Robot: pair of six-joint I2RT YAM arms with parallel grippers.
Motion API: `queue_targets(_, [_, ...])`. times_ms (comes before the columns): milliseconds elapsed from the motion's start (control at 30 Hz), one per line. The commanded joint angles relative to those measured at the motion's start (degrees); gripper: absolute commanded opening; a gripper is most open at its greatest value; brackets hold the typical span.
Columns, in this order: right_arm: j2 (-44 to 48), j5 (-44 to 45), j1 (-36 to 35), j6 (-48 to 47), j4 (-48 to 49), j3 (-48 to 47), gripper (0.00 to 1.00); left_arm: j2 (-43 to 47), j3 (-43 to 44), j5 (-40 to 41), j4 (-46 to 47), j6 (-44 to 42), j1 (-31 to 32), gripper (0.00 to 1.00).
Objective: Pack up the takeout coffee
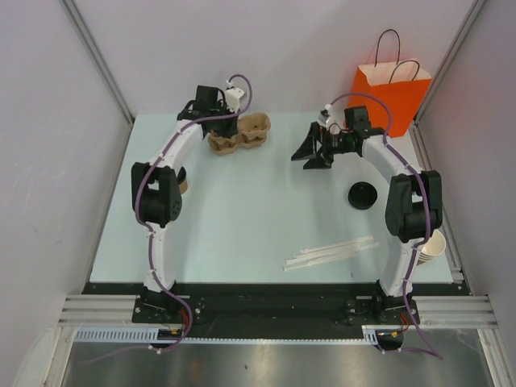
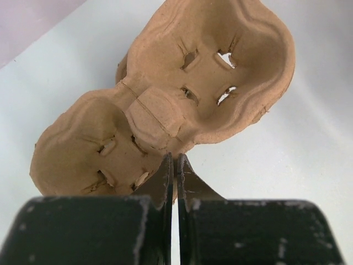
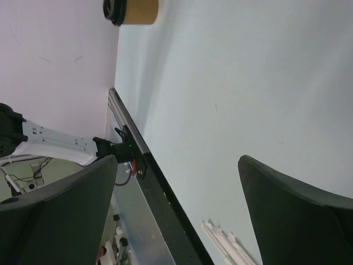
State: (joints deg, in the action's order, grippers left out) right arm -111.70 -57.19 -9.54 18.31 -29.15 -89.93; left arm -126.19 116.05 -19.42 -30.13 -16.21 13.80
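Observation:
The takeout coffee (image 3: 140,8), a tan cup with a black lid, shows at the top edge of the right wrist view. In the top view only a tan sliver of it (image 1: 185,179) shows behind my left arm's elbow. My left gripper (image 1: 216,126) is shut at the back left. Its tips (image 2: 175,161) sit at the near rim of a brown pulp cup carrier (image 2: 165,94), with nothing visible between them. My right gripper (image 1: 313,153) hangs open and empty above the table's middle back (image 3: 177,160). The orange paper bag (image 1: 391,93) stands at the back right.
A loose black lid (image 1: 363,196) lies right of centre. White stir sticks (image 1: 330,254) lie near the front edge (image 3: 220,240). A stack of lidless paper cups (image 1: 433,246) stands at the right edge beside my right arm. Grey walls enclose the table.

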Motion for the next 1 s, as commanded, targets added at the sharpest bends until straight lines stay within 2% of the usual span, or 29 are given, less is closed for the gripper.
queue_targets(0, [-3.3, 1.1, 0.2, 0.3, 1.5, -6.6, 0.95, 4.6, -0.2, -1.3, 2.4, 3.0, 0.0, 0.00])
queue_targets(67, [-4.5, 1.2, 0.1, 3.0, 4.6, -8.2, 0.92, 2.5, 1.9, 1.7, 1.4, 2.8, 0.2, 0.00])
queue_targets(133, [-5.6, 2.3, -0.2, 5.6, 10.2, -8.9, 0.84, 1.4, 4.0, 2.4, -1.6, 3.3, -0.2, 0.00])
queue_targets(267, [-7.0, 6.6, -2.3, 11.1, 19.4, -9.8, 0.78, 7.0, -4.1, -1.1, 6.8, 10.0, -1.1, 0.00])
queue_targets(367, [-9.0, 9.1, -3.5, 17.8, 28.0, -9.9, 0.68, 8.8, -7.2, 0.0, 9.9, 13.1, -1.1, 0.00])
queue_targets(400, [-9.8, 10.3, -4.1, 21.3, 30.5, -10.2, 0.58, 8.3, -7.2, 0.8, 9.9, 14.3, -1.3, 0.00])
queue_targets(467, [-12.7, 11.7, -5.1, 23.6, 35.4, -12.4, 0.52, 7.3, -5.8, 3.1, 9.0, 15.7, -1.8, 0.00])
queue_targets(567, [-17.0, 13.9, -7.6, 25.5, 36.5, -16.3, 0.52, 7.2, -5.4, 5.4, 10.0, 18.2, -1.8, 0.00])
queue_targets(600, [-17.6, 14.4, -8.4, 25.2, 36.3, -18.2, 0.53, 7.3, -4.9, 3.1, 10.4, 16.7, -2.1, 0.00])
queue_targets(633, [-18.1, 14.4, -9.5, 24.8, 36.1, -18.9, 0.54, 8.6, -6.5, 6.4, 13.3, 14.0, -1.3, 0.00])
queue_targets(667, [-18.5, 14.4, -10.0, 24.8, 36.0, -19.2, 0.55, 8.3, -7.1, 13.5, 15.3, 14.1, -1.0, 0.00])
queue_targets(700, [-18.7, 14.1, -10.2, 24.8, 35.9, -19.2, 0.55, 7.1, -3.9, 7.5, 12.5, 14.3, -2.5, 0.00])
queue_targets(733, [-18.6, 13.9, -10.4, 24.6, 35.9, -19.1, 0.56, 6.1, -1.9, 6.1, 10.7, 12.9, -2.2, 0.00])
queue_targets(767, [-18.6, 14.1, -10.4, 24.2, 35.9, -18.7, 0.56, 5.8, -3.3, 13.4, 12.7, 12.0, -1.5, 0.00])
queue_targets(867, [-19.0, 14.7, -10.1, 25.5, 37.1, -18.7, 0.56, 4.3, 0.1, 4.1, 8.6, 18.5, -2.9, 0.00])
queue_targets(967, [-19.2, 16.5, -10.4, 28.0, 41.1, -18.7, 0.54, 6.6, -4.2, 2.5, 12.1, 25.8, -2.8, 0.00])
